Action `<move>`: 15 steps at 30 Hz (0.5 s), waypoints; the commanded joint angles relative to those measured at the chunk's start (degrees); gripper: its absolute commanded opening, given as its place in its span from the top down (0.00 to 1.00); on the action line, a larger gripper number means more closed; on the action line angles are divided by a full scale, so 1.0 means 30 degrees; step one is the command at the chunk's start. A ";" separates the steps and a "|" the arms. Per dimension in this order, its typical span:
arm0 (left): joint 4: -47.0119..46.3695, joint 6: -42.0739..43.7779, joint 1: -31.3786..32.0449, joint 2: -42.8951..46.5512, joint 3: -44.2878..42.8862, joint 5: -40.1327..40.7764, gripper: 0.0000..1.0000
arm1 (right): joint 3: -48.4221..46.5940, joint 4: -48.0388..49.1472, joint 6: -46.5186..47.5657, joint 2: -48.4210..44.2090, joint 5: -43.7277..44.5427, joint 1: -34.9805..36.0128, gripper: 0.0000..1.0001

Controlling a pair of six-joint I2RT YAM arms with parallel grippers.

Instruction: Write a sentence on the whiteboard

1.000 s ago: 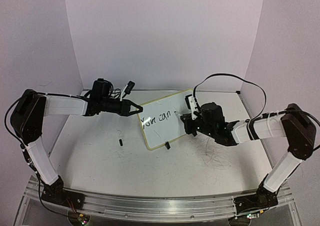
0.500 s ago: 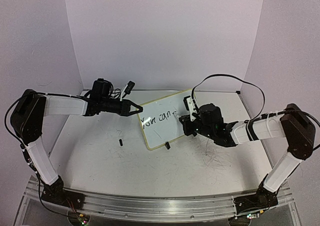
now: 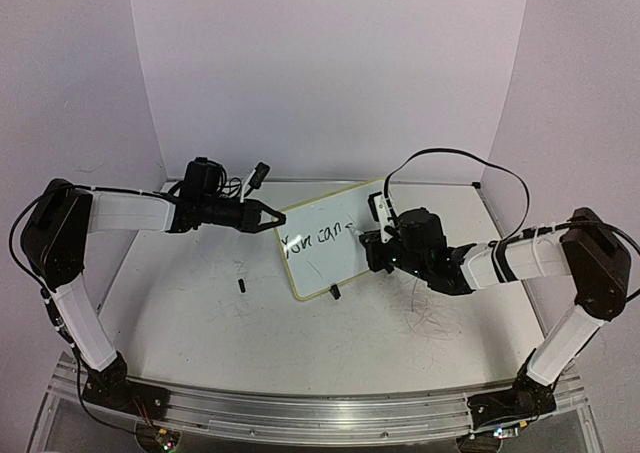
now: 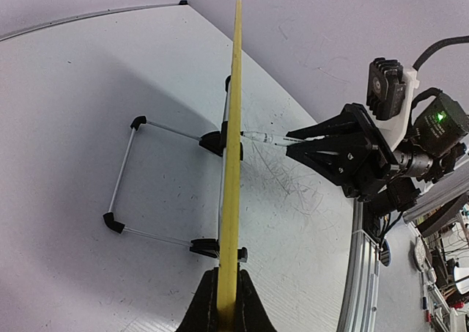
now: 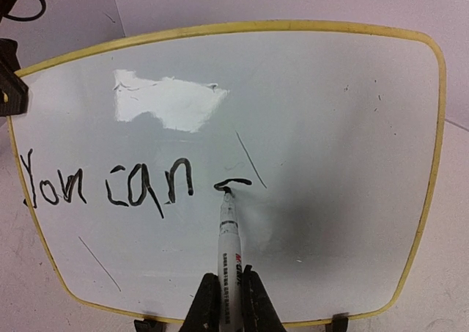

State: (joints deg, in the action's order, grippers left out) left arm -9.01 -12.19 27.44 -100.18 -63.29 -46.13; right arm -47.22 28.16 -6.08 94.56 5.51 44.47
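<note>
The whiteboard [image 3: 322, 265] stands tilted on the bench [image 3: 190, 323], between the two grippers. The left gripper [image 3: 272, 216] is clamped on its left rim. The left wrist view sees the board edge-on, thin and yellow, pinched between the fingers, and shows a wire stand [image 4: 124, 193] with black feet behind it, which the top view hides. The right gripper [image 3: 372, 239] is closed around a marker [image 5: 229, 238], whose tip touches the white face. Only the right wrist view shows the sentence [image 5: 110, 189] large and clear: "You can", then a short curved stroke at the marker tip. From above the lettering is small. Faint grey scribbles [image 3: 430, 315] mark the bench under the right arm, and a small dark object [image 3: 241, 285] lies left of the board, too small to identify.
</note>
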 commanded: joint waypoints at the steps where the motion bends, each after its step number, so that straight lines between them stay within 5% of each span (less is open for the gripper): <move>1: 0.0422 0.0385 -0.0088 0.0466 0.0039 -0.0007 1.00 | -0.0224 -0.0117 0.0082 0.0239 0.0008 0.0060 1.00; 15: 0.0414 0.0370 -0.0094 0.0462 0.0051 0.0003 1.00 | -0.0226 -0.1157 0.0206 0.0442 -0.0376 0.0062 1.00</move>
State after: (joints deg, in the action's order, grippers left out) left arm -8.99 -12.23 27.44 -100.18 -63.29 -46.11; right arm -47.22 27.15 -5.86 94.74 4.81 44.46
